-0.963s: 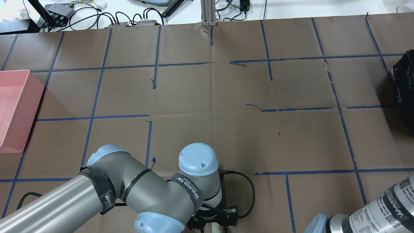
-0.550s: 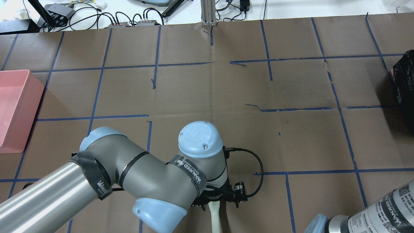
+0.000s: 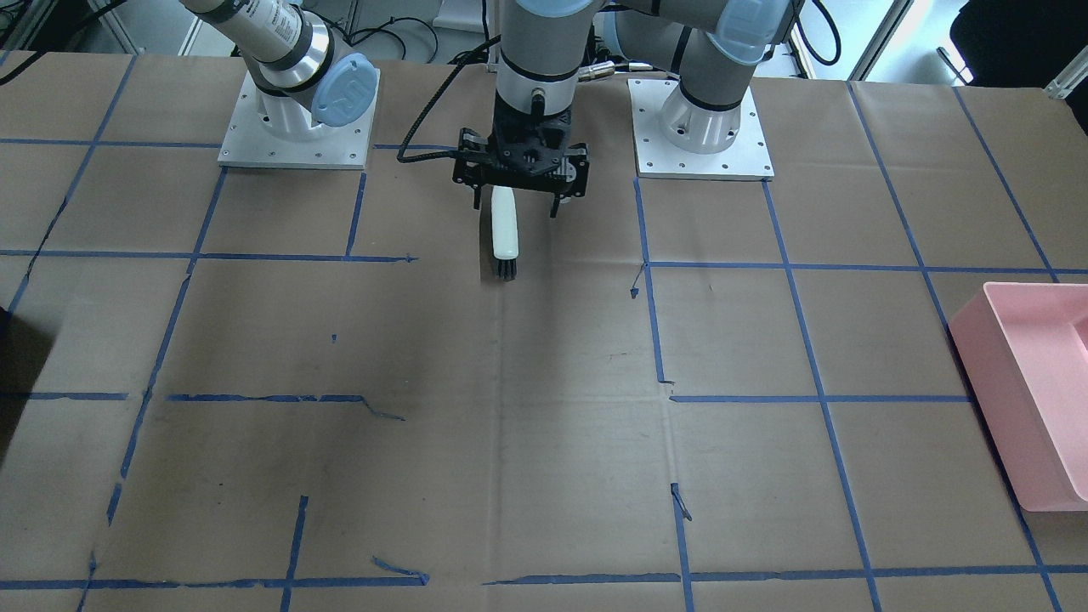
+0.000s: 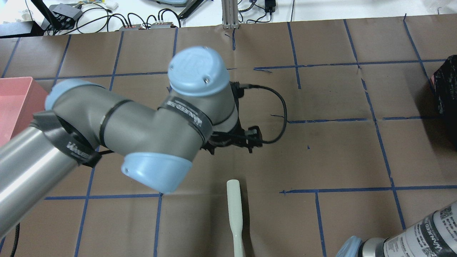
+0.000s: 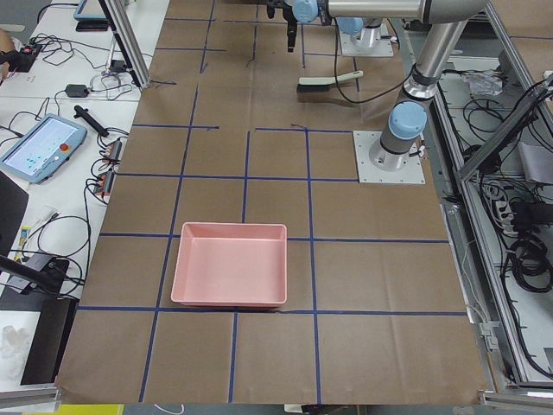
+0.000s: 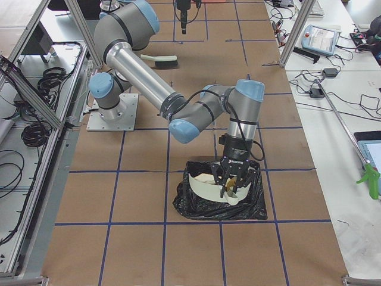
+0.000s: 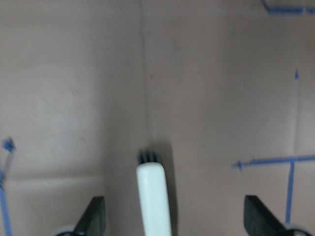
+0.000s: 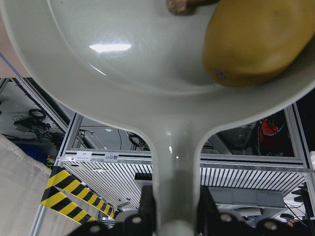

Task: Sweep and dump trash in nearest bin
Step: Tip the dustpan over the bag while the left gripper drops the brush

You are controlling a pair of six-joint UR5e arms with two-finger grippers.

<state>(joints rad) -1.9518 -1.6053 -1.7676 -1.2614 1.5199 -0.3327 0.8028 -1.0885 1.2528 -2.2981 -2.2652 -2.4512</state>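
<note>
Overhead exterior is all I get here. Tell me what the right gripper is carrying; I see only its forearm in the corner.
Observer: The right gripper is shut on the handle of a white dustpan.
Operator: Report what is in the pan.
Observer: A potato lies in it, with a brown scrap at the wrist view's top edge.
Operator: Say where the pan is.
Observer: In the exterior right view it hangs over the open black bin bag.
</note>
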